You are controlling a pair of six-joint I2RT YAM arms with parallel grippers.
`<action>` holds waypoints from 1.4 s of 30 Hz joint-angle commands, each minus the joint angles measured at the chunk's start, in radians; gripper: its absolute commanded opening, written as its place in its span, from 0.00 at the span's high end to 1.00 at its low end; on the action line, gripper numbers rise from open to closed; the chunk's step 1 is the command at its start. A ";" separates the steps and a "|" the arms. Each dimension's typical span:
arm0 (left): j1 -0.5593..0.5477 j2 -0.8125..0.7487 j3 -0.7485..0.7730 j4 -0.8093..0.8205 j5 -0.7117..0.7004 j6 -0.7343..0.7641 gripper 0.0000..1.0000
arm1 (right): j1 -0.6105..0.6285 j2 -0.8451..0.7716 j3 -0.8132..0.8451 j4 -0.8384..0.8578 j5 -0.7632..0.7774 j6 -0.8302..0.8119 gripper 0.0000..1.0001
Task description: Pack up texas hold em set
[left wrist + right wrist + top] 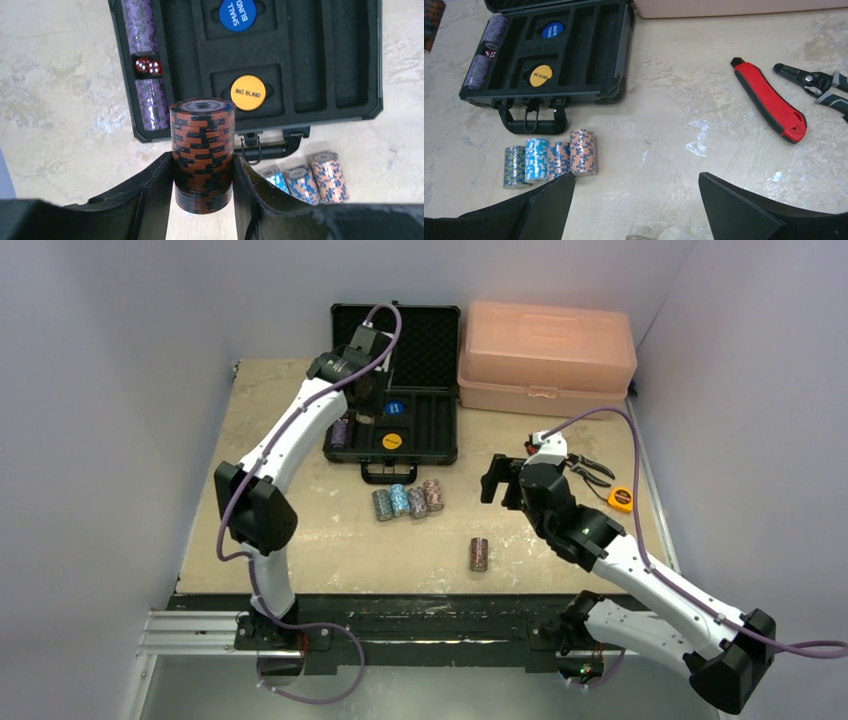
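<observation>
- Table (300,540) is walled in at left, far and right. Bare surface lies left of the case (447,425) and along the near edge.
- A pink box (545,355) sits at the far right, just beside the case lid.
- A red knife (769,100), pliers (819,85) and a tape measure (621,498) crowd the right side.
- The case's long axis runs left to right. Its lid stands open at the far side, and its handle (531,122) faces the arms.
- The tray slots run far to near. The leftmost one holds two purple chip stacks (151,102) with red dice (146,66) between them.
- The middle pockets hold a blue disc (237,14) and a yellow disc (248,92). The other slots are bare.
- The left gripper (202,165) is clamped on the sides of an orange-and-black chip stack (202,145), over the case's near rim. The stack's end face points toward the tray.
- Four chip stacks (551,160) sit in a touching row just near the handle.
- One lone stack (479,554) sits nearer the table edge, well apart.
- The right gripper (635,180) has its fingers spread wide and grips nothing. It is above the table right of the row.
</observation>
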 commanded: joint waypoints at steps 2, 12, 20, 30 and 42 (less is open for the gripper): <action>0.018 0.096 0.185 -0.014 -0.029 0.066 1.00 | -0.001 -0.004 -0.001 -0.023 -0.023 0.029 0.01; 0.101 0.243 0.320 -0.027 0.141 0.087 1.00 | -0.001 0.000 -0.004 -0.036 -0.028 0.035 0.01; 0.139 0.343 0.384 -0.030 0.114 0.075 1.00 | -0.001 0.007 0.021 -0.062 -0.029 0.022 0.01; 0.175 0.446 0.444 -0.006 0.097 0.080 1.00 | -0.002 0.016 0.035 -0.097 -0.053 0.036 0.01; 0.197 0.523 0.486 0.022 0.126 0.049 1.00 | -0.001 0.002 0.045 -0.132 -0.115 0.051 0.01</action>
